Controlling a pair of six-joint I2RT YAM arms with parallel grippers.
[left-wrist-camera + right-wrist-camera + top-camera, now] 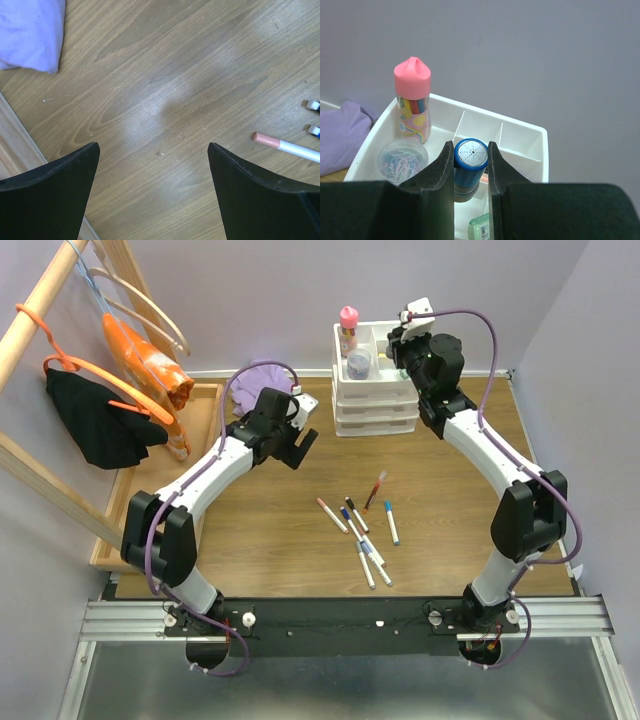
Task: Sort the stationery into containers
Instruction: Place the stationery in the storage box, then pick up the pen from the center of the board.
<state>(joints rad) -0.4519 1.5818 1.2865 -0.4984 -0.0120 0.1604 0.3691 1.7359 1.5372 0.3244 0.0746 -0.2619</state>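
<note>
My right gripper (471, 146) is shut on a chunky blue-capped marker (471, 155) and holds it upright over the divided top tray (542, 150) of the white three-drawer unit (372, 400). In the tray stand a pink-capped clear tube of coloured sticks (412, 95) and a small round jar of paper clips (402, 159); a mint item (481, 227) lies below the jaws. Several thin white markers (362, 528) lie loose mid-table. My left gripper (152, 150) is open and empty above bare wood, left of a pink-capped marker (285, 145).
A purple cloth (265, 375) lies left of the drawer unit. A long wooden tray (205, 405) runs along the left edge. A wooden rack with hangers, an orange garment (150, 365) and a black one (95, 415) stands at the far left. Walls close the back and right.
</note>
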